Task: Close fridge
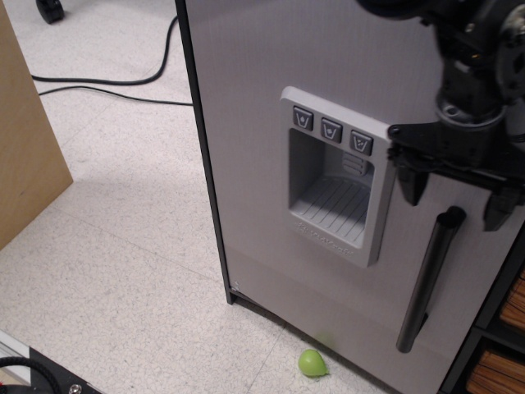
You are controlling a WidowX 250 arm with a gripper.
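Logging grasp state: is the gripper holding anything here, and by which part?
Nothing is held: the gripper stands open astride the top of the fridge's handle.

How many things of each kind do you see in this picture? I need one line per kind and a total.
Fridge: 1
Dispenser buttons: 3
Door handle: 1
Green ball: 1
Floor cables: 2
Wooden panel: 1
End effector: 1
Total: 10

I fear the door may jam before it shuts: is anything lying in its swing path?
A small green object lies on the floor beside the fridge door's bottom edge. Whether it would block the swing is unclear. The gripper straddles the handle.
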